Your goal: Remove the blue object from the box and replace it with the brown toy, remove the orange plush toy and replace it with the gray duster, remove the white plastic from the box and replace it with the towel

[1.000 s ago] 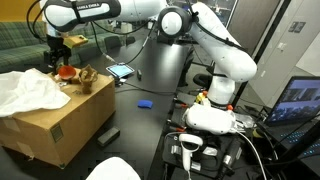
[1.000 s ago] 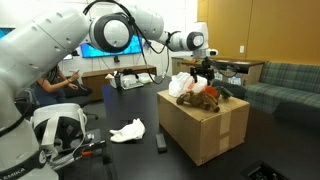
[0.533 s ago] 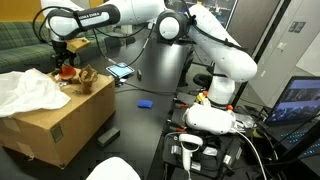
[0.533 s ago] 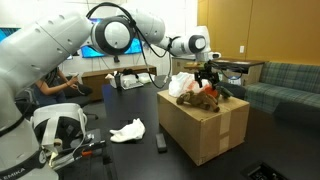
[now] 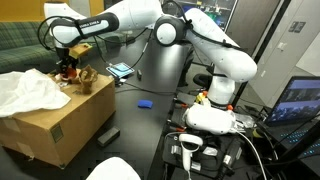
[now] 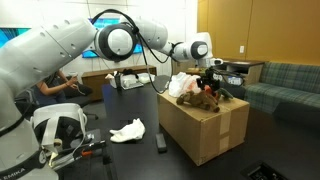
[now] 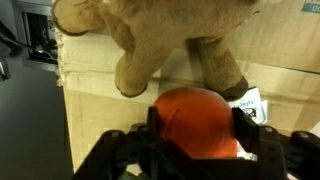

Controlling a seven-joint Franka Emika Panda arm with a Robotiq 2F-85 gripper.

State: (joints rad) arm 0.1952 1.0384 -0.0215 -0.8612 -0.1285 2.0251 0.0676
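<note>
The orange plush toy (image 7: 195,108) lies on top of the box (image 5: 60,122), just below the brown toy (image 7: 160,35) in the wrist view. My gripper (image 7: 196,122) has come down over it, and both fingers (image 7: 152,121) are closing around it. In an exterior view the gripper (image 5: 68,68) stands at the box's far end beside the brown toy (image 5: 88,79). The white plastic (image 5: 25,90) lies crumpled on the box top. The blue object (image 5: 144,103) is on the dark table. The gray duster (image 6: 160,143) and the white towel (image 6: 128,129) lie on the table beside the box (image 6: 205,128).
A tablet (image 5: 121,71) with a lit screen lies on the table behind the box. The robot's base (image 5: 212,118) and cables stand at the table's edge. A green sofa (image 6: 280,85) is behind the box.
The gripper has come down onto the orange plush toy and its fingers have started to close around it.
</note>
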